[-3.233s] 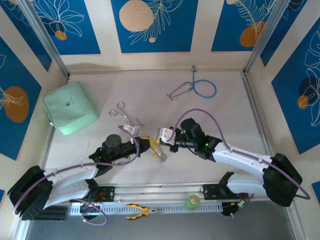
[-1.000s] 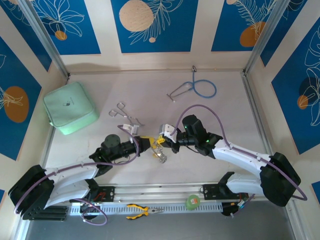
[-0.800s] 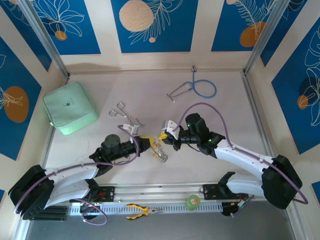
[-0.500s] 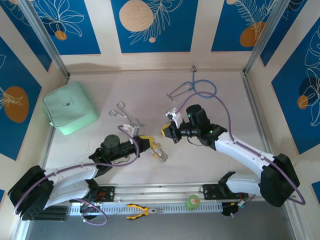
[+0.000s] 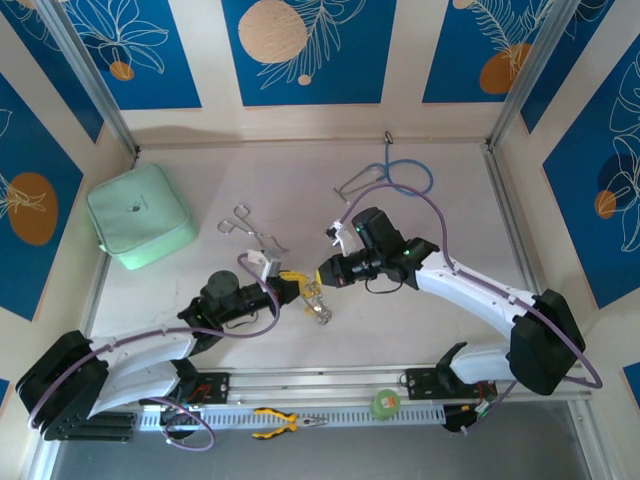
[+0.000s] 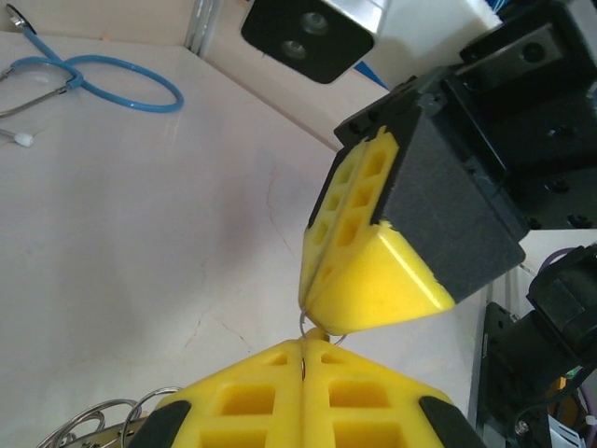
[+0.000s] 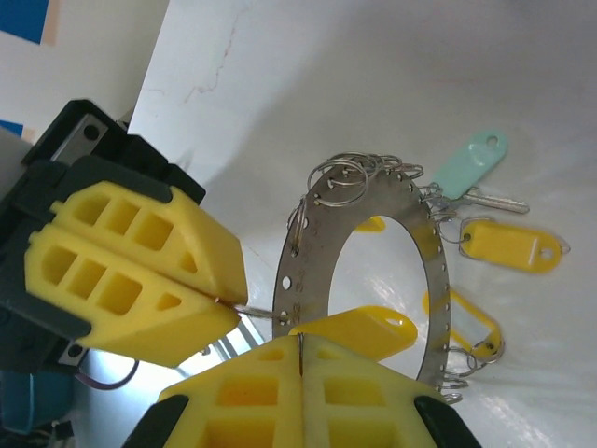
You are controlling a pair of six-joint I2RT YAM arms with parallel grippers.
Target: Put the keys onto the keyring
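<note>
Right gripper [image 5: 322, 274] back beside left gripper [image 5: 298, 286], both closed, seemingly pinching keyring [image 7: 297, 252].

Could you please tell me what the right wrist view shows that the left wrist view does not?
Right wrist: the keyring as a flat, holed band, with a teal key and yellow keys hanging off its rim. Left wrist: the blue stethoscope on the table, and the right arm's camera housing. Both: the left gripper and right gripper, jaws shut, meeting tip to tip at a thin wire loop, plus small split rings.
</note>
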